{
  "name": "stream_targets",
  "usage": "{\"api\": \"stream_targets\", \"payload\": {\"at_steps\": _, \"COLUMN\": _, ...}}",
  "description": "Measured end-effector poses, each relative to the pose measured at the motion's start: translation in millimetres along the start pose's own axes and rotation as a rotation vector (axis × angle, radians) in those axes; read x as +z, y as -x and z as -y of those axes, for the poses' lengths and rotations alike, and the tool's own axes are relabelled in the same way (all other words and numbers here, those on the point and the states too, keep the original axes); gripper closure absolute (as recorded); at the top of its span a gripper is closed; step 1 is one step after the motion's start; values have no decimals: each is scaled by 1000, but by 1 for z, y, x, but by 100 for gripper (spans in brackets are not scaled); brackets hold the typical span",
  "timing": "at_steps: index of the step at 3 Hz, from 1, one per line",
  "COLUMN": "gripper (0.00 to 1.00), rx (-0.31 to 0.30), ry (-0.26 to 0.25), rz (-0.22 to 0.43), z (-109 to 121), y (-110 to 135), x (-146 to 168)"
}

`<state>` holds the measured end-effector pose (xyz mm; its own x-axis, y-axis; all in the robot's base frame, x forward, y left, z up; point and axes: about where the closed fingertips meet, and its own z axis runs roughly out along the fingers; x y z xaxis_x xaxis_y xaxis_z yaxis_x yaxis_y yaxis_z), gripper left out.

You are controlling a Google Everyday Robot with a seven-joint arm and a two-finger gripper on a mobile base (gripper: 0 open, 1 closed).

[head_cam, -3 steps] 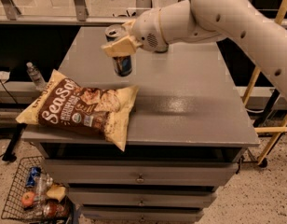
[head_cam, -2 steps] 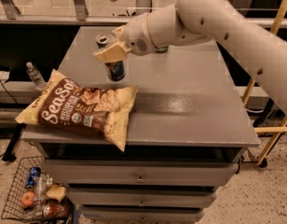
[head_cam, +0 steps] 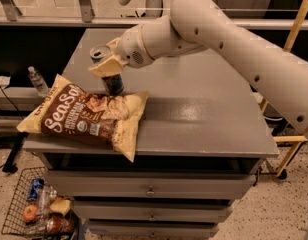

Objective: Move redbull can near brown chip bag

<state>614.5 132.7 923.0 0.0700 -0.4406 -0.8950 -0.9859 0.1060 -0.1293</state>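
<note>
The redbull can [head_cam: 112, 81], slim, blue and silver with a silver top, is held upright at the far edge of the brown chip bag [head_cam: 86, 113]. The bag lies flat on the front left of the grey table [head_cam: 204, 119], its left end hanging over the table's edge. My gripper [head_cam: 108, 64] is shut on the redbull can from the right, its pale fingers [head_cam: 105, 67] around the can's upper part. The can's base sits right at or touching the bag's top edge.
The white arm [head_cam: 234, 39] reaches in from the upper right across the table. A wire basket [head_cam: 24, 211] with several items sits on the floor at the lower left. A water bottle [head_cam: 37, 80] stands left of the table. Drawers [head_cam: 149, 189] are below.
My gripper has carried the redbull can from the far part of the table forward and left, down to the chip bag's far edge.
</note>
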Motion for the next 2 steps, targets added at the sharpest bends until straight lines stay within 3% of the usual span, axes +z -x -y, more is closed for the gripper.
{"api": "stream_targets", "payload": {"at_steps": 2, "gripper": 100, "rx": 30, "ry": 45, "rz": 38, "z": -19, "y": -7, "x": 12}}
